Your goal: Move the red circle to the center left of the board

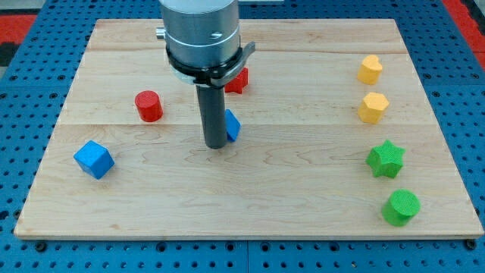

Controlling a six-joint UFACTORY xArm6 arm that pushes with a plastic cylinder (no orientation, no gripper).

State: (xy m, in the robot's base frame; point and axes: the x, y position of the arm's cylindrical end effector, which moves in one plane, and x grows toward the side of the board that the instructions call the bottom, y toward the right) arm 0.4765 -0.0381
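Wooden board (250,189): my tip (216,145), without jaws, touches a blue block (232,125), red circle (149,106) left.

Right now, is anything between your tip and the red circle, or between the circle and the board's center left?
Nothing visible. My tip sits to the view's right of the red circle, with bare board between. The blue cube lies below the circle's leftward path, not across it.

Bright even overhead light, soft short shadows under blocks, sharp focus, mild glare on board (250,201)
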